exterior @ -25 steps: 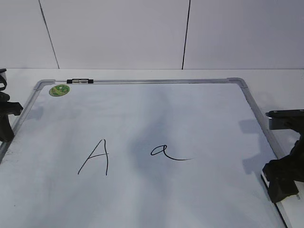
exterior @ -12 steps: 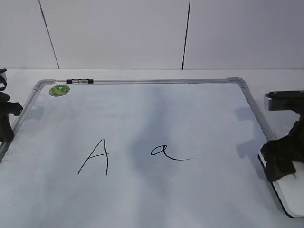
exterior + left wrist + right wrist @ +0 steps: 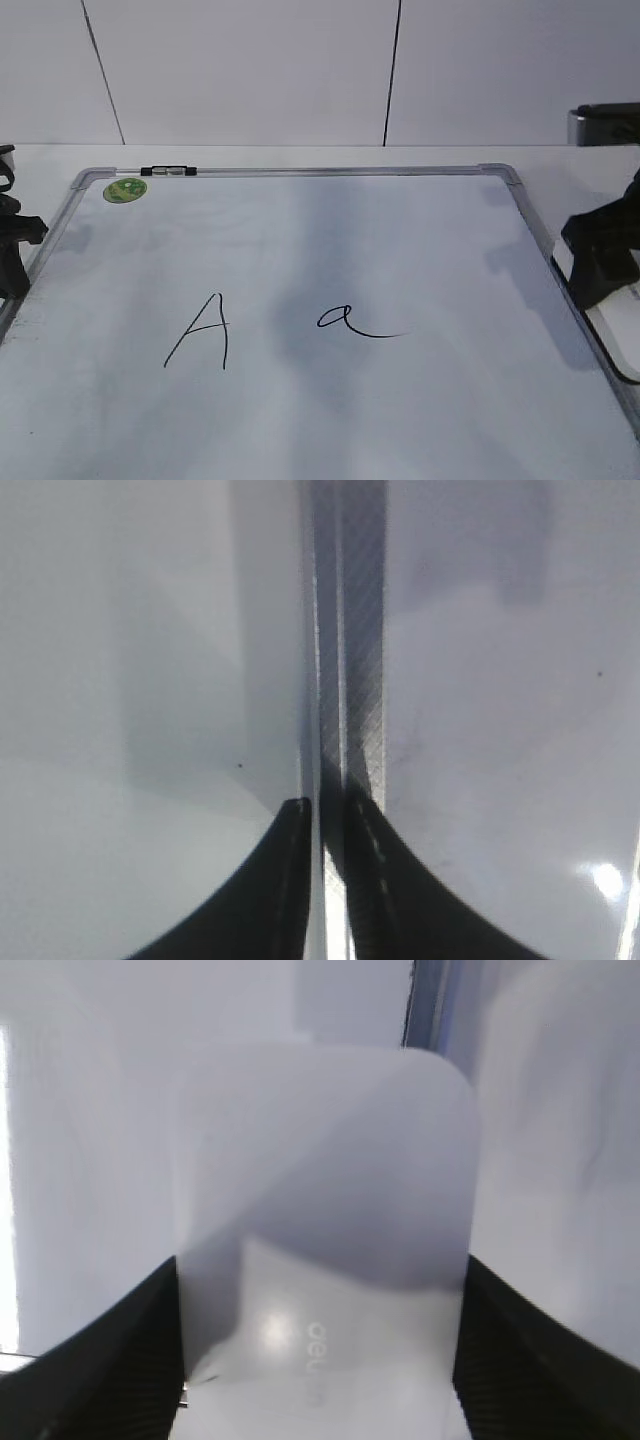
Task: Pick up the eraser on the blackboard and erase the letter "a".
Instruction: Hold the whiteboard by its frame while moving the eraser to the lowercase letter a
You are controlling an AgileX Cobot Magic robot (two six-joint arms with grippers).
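Since the earlier frames, the right gripper has been raised and carried farther back along the right edge of the blackboard, and the eraser has been lifted with it, where a second ago it lay low at the near right corner. In the right wrist view the eraser is seen clamped between the two dark jaws, which press against its long sides; its white top with small grey lettering faces the camera, and the board's frame is seen beyond its far end. In the exterior view only a sliver of the white block with its dark edge is seen below the gripper, just outside the frame at the right.

The letter "a" is seen unerased near the middle of the board, well apart from the eraser, with the capital "A" to its left. A round green sticker and a small black-and-clear marker lie at the far left corner.

The left gripper is seen at the board's left edge, unchanged. In its wrist view the left gripper's jaws are nearly closed, with only a narrow slit between them, most likely clamping the board's frame rail.
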